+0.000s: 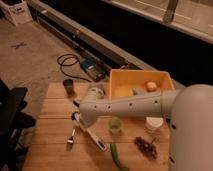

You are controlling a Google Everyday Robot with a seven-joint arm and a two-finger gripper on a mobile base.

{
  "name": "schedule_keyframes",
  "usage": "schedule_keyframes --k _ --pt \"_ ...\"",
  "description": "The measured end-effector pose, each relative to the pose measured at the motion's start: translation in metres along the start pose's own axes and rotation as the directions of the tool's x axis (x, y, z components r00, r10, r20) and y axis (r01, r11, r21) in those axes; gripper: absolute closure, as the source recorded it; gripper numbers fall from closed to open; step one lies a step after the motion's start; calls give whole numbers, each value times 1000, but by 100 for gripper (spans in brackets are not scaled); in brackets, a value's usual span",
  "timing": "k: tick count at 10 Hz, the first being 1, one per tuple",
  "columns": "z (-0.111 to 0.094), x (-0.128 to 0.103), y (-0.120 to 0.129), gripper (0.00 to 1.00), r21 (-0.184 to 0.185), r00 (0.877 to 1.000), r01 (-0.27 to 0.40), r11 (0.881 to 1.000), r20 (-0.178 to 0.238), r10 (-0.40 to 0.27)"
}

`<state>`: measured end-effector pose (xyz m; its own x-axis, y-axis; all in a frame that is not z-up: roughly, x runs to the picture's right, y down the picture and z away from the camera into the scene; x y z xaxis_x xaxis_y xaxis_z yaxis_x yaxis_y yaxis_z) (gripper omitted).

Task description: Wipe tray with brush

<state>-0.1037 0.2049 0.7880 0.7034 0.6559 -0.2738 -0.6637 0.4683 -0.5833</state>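
The yellow-orange tray stands at the back of the wooden table, with a small round orange thing inside. The white-handled brush is held slanted in my gripper just over the table, in front of and left of the tray. My gripper is low over the table at the brush's upper left end, well left of the tray. My white arm reaches in from the right and crosses in front of the tray. A silver fork lies just left of the brush.
A small green cup, a white cup, dark grapes and a long green vegetable lie in front of the tray. A dark cup stands at the back left. A black chair stands beyond the table's left edge.
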Motion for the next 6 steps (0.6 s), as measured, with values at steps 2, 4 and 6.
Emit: schedule_keyframes --k 2,4,6 --pt "-24 -7 -2 100 -21 997 57 998 52 -56" --pt "-55 -13 -14 100 -14 990 106 994 91 -104" --pt "-86 -28 -39 100 20 983 146 989 106 -147"
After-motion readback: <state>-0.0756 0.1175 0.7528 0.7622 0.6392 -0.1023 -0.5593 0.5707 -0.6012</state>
